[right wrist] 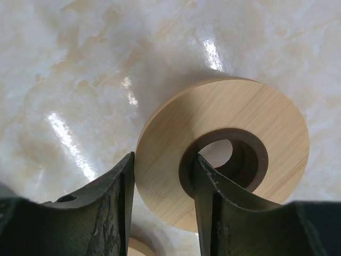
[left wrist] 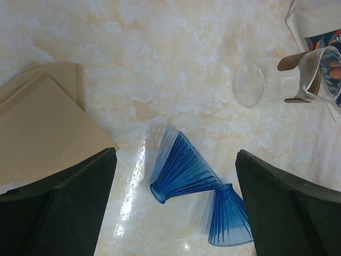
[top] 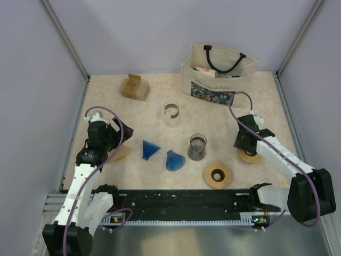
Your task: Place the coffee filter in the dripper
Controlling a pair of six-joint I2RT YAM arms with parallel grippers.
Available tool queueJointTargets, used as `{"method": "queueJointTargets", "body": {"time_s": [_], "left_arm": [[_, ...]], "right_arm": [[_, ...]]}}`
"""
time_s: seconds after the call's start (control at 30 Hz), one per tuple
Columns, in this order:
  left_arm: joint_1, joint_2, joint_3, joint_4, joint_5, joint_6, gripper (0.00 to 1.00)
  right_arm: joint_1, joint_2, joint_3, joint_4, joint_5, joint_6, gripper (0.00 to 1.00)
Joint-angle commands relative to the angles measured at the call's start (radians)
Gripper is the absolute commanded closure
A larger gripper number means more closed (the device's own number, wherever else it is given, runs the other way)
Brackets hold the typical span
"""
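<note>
Two arms reach up from the bottom edge of the top view over a marbled counter (top: 229, 112). The left arm (top: 80, 181) climbs the left side of the frame, its wrist bent down over the counter's left part. The right arm (top: 285, 160) stretches from the lower right corner up and to the left, its wrist pitched steeply down at mid right.

A tote bag (top: 216, 80) stands at the upper right of centre, against the back wall. A wooden block (top: 134, 88) sits at the upper left, and a clear glass carafe (top: 171, 113) stands near the middle.

The left fingers (left wrist: 64, 208) are spread wide apart and hold nothing. The coffee filter (left wrist: 37, 128), tan paper on a small stack, lies flat under the left one at the left of the wrist view. Between the fingers, further out, two blue ribbed drippers (left wrist: 184, 170) lie on their sides, touching.

The right fingers (right wrist: 106, 208) are clamped on a wooden ring (right wrist: 213, 122), one against its outer rim, the other inside its hole. A second wooden ring (top: 218, 175) lies flat at lower centre.
</note>
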Motion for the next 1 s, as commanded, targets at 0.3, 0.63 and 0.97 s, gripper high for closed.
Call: {"method": "queueJointTargets", "body": {"time_s": [0.3,0.63,0.97], "left_arm": [[-0.004,-0.027,0.013,0.027,0.013,0.012,0.01],[-0.004,-0.035,0.012,0.019,0.017,0.01,0.01],[-0.004,-0.038,0.009,0.018,0.02,0.018,0.01]], "right_arm": [[0.125,-0.147,0.441,-0.215,-0.239,-0.132,0.88],[0.244,-0.01,0.618,-0.211,-0.76,-0.143,0.87],[0.33,0.085,0.667,-0.209,-0.738,-0.134,0.87]]}}
